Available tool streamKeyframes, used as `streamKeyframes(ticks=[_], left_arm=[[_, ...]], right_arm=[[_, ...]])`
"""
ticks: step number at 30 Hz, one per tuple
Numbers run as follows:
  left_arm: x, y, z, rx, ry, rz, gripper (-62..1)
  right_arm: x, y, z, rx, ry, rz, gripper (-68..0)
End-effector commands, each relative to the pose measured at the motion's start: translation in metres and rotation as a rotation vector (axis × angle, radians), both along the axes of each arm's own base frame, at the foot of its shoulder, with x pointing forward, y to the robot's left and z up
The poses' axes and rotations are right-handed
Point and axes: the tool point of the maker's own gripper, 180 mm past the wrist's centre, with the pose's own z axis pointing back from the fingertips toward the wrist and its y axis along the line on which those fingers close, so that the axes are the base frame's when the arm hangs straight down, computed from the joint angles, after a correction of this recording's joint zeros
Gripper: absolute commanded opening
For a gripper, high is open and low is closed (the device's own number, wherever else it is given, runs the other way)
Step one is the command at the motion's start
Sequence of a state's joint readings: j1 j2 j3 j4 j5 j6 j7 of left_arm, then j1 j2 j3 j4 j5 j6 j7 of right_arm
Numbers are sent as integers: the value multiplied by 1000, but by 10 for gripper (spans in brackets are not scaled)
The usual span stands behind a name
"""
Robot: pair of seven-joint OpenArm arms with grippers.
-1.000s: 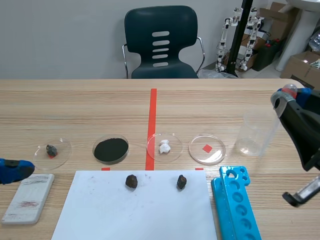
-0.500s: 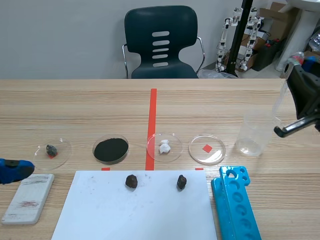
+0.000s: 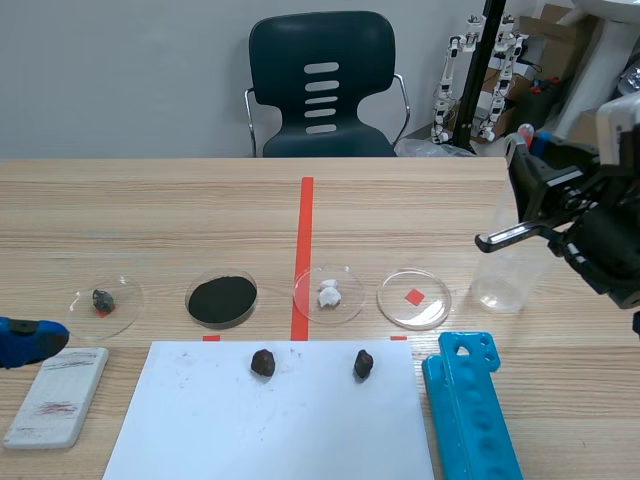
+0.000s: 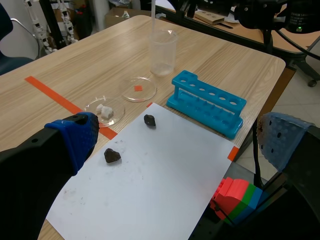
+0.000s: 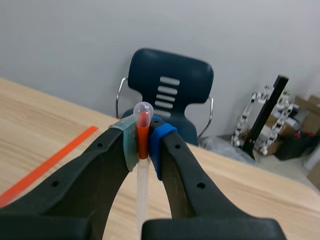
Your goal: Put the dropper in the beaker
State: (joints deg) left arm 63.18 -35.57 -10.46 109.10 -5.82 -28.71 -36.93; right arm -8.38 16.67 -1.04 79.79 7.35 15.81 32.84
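Now the right gripper (image 5: pixel 143 147) pinches the dropper (image 5: pixel 142 114) by its bulb. It points down over the beaker (image 3: pixel 508 268) at the frame's right, so it can slip straight in.

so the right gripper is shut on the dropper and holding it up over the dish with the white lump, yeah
Not quite. The right gripper is shut on the dropper, but it holds it up over the clear beaker, not over the dish with the white lump, which lies well off to the side of it. The scene view shows this.
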Motion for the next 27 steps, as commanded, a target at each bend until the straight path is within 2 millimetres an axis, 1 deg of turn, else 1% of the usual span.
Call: streamKeyframes(ticks=[1,5,11,20,27], left_arm=[[-1,-2,5,-31,-3,8,14],[-1,-2,5,-31,-3,8,14],[-1,-2,5,-31,-3,8,14],[-1,-2,5,-31,-2,8,14],[-1,-2,5,-31,-2,8,14]], right_arm=[[5,-3,9,13,-31,-3,-665],[10,-4,-2,19,-3,-9,-665],[15,-10,-11,21,19,-24,-665],[19,-19,-33,24,78,-51,-665],[22,-24,-42,27,103,-65,-665]])
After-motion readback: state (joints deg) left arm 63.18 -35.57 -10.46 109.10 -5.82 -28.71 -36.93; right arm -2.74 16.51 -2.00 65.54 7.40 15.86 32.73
